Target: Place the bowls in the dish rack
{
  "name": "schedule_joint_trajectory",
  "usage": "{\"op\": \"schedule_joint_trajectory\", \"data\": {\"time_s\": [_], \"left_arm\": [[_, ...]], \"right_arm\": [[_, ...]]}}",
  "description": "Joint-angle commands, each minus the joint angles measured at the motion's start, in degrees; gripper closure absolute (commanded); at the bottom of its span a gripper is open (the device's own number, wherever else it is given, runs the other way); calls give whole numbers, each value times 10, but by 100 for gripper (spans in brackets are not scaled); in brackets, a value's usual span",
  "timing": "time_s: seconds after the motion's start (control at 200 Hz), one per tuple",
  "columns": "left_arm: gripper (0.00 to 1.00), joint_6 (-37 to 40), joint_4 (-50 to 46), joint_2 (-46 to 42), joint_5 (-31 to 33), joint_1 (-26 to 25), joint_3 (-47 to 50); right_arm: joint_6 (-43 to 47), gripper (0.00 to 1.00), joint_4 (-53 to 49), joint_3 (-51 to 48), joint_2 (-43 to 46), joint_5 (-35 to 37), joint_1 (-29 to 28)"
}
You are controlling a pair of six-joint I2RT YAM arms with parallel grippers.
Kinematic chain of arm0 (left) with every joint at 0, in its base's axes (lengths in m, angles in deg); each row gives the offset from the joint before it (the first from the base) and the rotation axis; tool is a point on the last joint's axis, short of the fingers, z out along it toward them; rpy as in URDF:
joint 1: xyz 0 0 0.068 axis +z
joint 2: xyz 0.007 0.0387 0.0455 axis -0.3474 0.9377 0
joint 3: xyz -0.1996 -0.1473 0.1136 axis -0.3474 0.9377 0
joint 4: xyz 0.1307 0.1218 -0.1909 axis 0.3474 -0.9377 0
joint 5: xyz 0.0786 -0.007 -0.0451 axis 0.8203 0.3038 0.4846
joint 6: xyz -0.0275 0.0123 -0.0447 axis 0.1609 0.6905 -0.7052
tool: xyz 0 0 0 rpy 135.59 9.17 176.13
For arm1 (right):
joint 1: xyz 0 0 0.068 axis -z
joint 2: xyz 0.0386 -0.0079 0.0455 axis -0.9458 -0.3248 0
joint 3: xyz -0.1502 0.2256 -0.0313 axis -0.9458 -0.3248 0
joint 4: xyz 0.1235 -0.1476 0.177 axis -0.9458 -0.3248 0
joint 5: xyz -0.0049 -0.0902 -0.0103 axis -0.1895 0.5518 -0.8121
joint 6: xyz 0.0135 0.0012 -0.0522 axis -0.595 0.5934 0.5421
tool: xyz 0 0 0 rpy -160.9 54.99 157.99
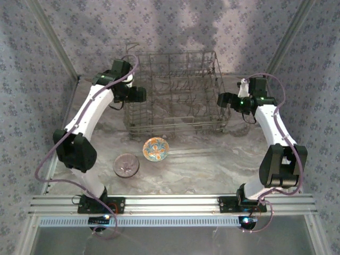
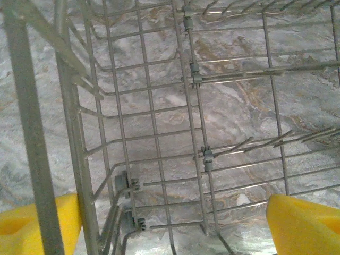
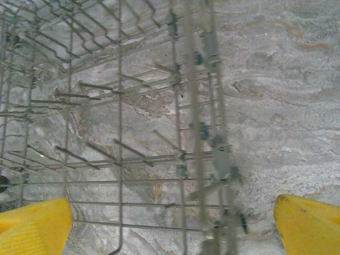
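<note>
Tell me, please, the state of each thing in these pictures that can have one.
dish rack: upright on the table, no bowl seen in it.
patterned bowl: on the table in front of the rack, opening up, not loaded.
grey bowl: on the table, not loaded.
left gripper: open, holding nothing, at the rack's left wall.
right gripper: open, holding nothing, at the rack's right wall.

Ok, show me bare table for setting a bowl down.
Free: marble tabletop front right, between the colourful patterned round bowl and the right arm's base. Crowded: front left, where it and the grey-speckled round bowl sit before the grey wire dish rack.
</note>
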Motion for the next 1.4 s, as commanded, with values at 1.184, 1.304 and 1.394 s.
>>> {"op": "schedule_joint_trajectory", "data": {"time_s": [1.184, 1.304, 1.394], "left_arm": [[10, -84, -18, 148, -2, -263, -216], [10, -101, -27, 147, 5, -277, -221], [9, -106, -26, 134, 13, -288, -209]], "right_arm": [[-59, 1, -85, -106, 200, 56, 170], [-64, 1, -111, -122, 233, 44, 181], [-70, 1, -116, -147, 252, 24, 183]]}}
